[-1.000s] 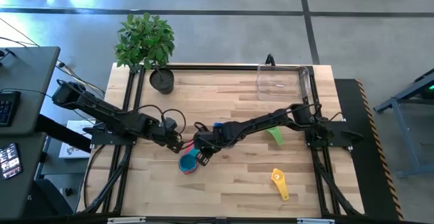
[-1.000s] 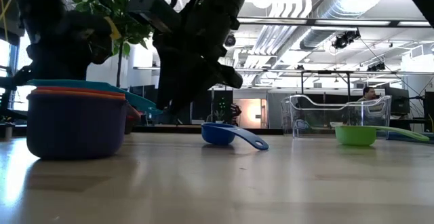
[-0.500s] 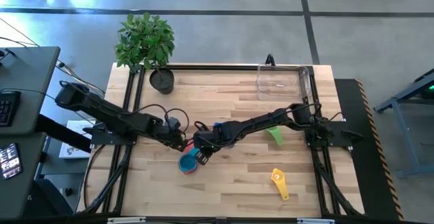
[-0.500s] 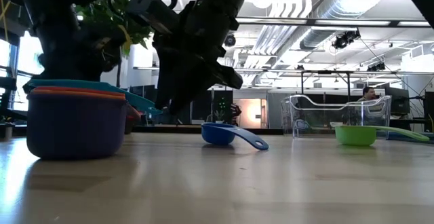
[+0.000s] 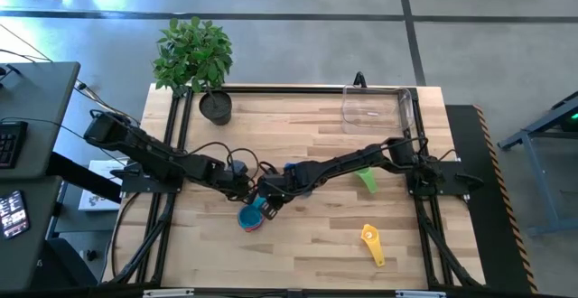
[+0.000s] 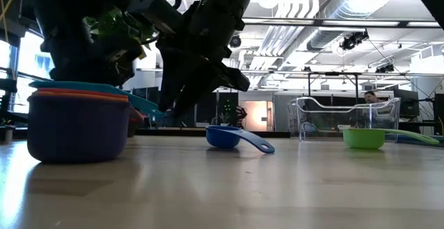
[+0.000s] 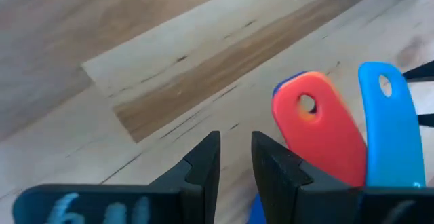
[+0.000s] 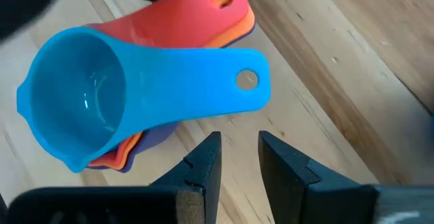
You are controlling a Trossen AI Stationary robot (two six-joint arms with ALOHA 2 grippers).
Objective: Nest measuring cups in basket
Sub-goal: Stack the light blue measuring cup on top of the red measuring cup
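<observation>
A stack of nested cups (image 5: 252, 215) sits on the table (image 5: 307, 253) toward the front, left of centre, and serves here as the landmark. The teal cup (image 8: 81, 108) is uppermost, with orange and purple rims showing beneath it in the low view (image 6: 78, 121); the red handle (image 7: 322, 132) and the teal handle (image 7: 388, 125) fan out side by side from the stack.

The left gripper (image 5: 242, 188) hovers just behind and to the left of the stack, its fingers (image 7: 203, 159) close together with only a narrow gap and nothing between them. The right gripper (image 5: 268, 197) hangs just right of the stack, above the teal handle; its fingers (image 8: 203, 163) are also nearly closed and empty (neither claw touches a cup, as far as the wrist views show).

The blue cup (image 5: 291, 168) lies behind and to the right of the stack, partly under the right arm. The green cup (image 5: 366, 180) lies well to the right of the stack, and the yellow cup (image 5: 371, 243) well to the right and nearer the front edge. The basket (image 5: 377, 107), clear and with no cup in it, stands far behind and right of the stack, at the table's back edge. A potted plant (image 5: 199, 63) stands at the back left corner.
</observation>
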